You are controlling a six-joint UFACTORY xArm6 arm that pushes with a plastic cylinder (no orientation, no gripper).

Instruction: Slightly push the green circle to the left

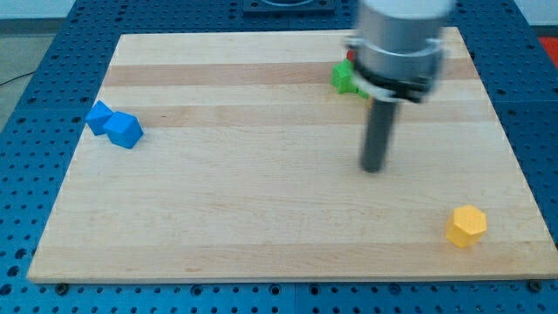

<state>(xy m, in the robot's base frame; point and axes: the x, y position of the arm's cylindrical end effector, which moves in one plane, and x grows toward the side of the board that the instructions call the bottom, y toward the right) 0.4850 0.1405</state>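
Observation:
A green block (343,78) sits near the view's top, right of centre, partly hidden behind the arm's grey body; its shape cannot be made out. A sliver of a red block (350,55) shows just above it. My tip (374,167) is the lower end of the dark rod, on the board below and slightly right of the green block, well apart from it.
Two blue blocks (114,125) lie touching each other near the wooden board's (261,218) left edge. A yellow hexagonal block (466,226) sits at the view's bottom right. A blue perforated table surrounds the board.

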